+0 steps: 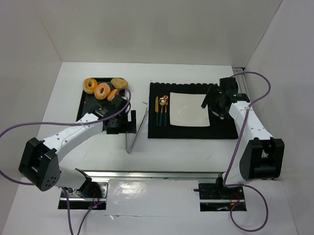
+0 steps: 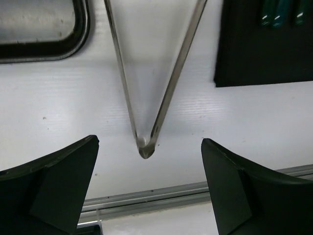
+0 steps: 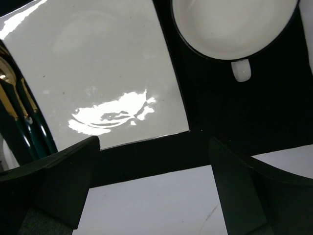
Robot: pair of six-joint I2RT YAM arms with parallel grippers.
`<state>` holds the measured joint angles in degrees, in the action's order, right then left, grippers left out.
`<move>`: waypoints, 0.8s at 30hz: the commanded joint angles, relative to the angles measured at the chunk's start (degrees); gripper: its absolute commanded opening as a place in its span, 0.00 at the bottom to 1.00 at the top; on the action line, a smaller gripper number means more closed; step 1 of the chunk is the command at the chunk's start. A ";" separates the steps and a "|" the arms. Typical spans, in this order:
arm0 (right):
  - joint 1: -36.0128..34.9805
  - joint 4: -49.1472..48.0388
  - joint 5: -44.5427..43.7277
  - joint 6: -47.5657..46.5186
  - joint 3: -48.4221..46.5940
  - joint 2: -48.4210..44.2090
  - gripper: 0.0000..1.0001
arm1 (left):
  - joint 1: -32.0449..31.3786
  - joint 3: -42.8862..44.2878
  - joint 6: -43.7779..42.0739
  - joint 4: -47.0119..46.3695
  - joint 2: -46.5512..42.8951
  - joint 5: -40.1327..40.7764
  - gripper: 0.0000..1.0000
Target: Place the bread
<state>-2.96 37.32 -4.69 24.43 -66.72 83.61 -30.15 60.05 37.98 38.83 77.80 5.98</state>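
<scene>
Zero golden-brown bread pieces lie on your white square plate; left gripper and right gripper jaws apart.

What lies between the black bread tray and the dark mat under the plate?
Metal tongs, lying on the white table, seen in the top view and the left wrist view.

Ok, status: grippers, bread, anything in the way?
Left gripper open at tongs hinge, not gripping. Right gripper open, empty, by plate. Bread on black tray. Plate bare, nothing blocking.
</scene>
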 commanded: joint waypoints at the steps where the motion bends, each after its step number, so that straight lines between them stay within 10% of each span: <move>1: 0.41 -4.63 4.16 0.27 -0.52 -2.32 1.00 | -1.05 -2.91 3.77 -3.05 -0.98 1.76 0.99; 24: -0.11 -5.59 7.15 -0.26 1.33 -2.31 1.00 | -3.42 0.41 3.86 -11.58 21.25 6.59 0.95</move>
<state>-2.96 33.04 2.83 24.56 -65.89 83.05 -33.47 58.41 42.11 28.97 97.36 10.94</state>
